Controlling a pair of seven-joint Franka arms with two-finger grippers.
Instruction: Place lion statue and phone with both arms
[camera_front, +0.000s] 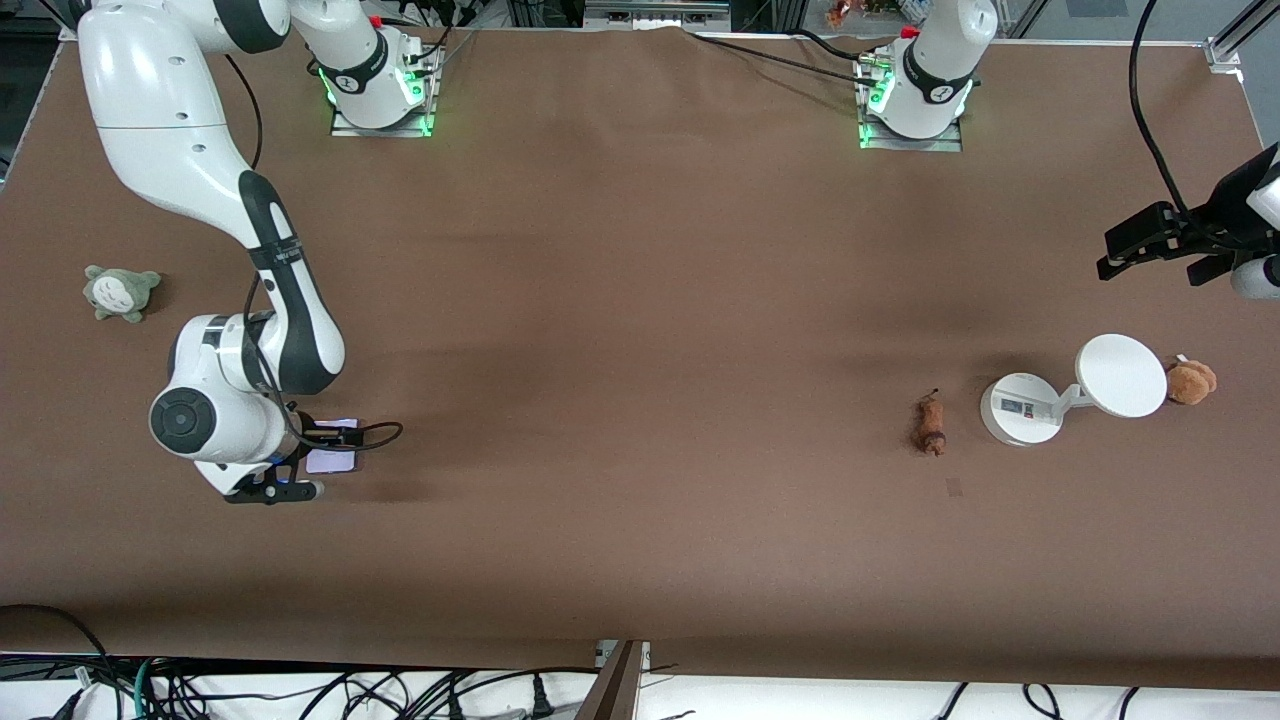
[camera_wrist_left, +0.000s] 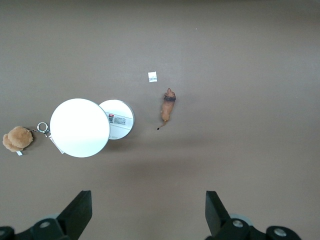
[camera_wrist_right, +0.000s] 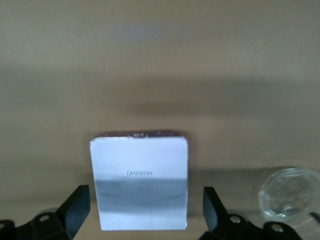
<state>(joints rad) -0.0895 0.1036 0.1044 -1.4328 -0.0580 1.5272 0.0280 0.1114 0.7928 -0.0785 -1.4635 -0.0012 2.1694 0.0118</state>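
At the right arm's end of the table a grey-green plush toy (camera_front: 120, 292) sits alone, well clear of the work. Nearer the front camera than that toy, the right gripper (camera_front: 318, 462) is low over the phone (camera_front: 333, 458), which lies flat on the brown table (camera_front: 640, 330). In the right wrist view the fingers (camera_wrist_right: 75, 210) stand apart on either side of the pale rectangle (camera_wrist_right: 139, 182) with brown cloth showing between each finger and its edge, so the phone looks set down and let go, though the low angle makes it hard to be sure it rests fully flat. The step in hand seems to be the release. To do it well, the gripper should lift straight up with the jaws kept wide, so neither finger drags an edge and slides the phone.

Toward the left arm's end, the lion statue (camera_front: 931, 425) lies on its side on the table, just beside the round base of a white desk lamp or mirror. A fluffy brown plush (camera_front: 1190, 381) lies by the lamp or mirror's round head. The left gripper (camera_front: 1150, 255) hangs high above the table's edge, its fingers (camera_wrist_left: 75, 215) wide apart and empty, and waits.
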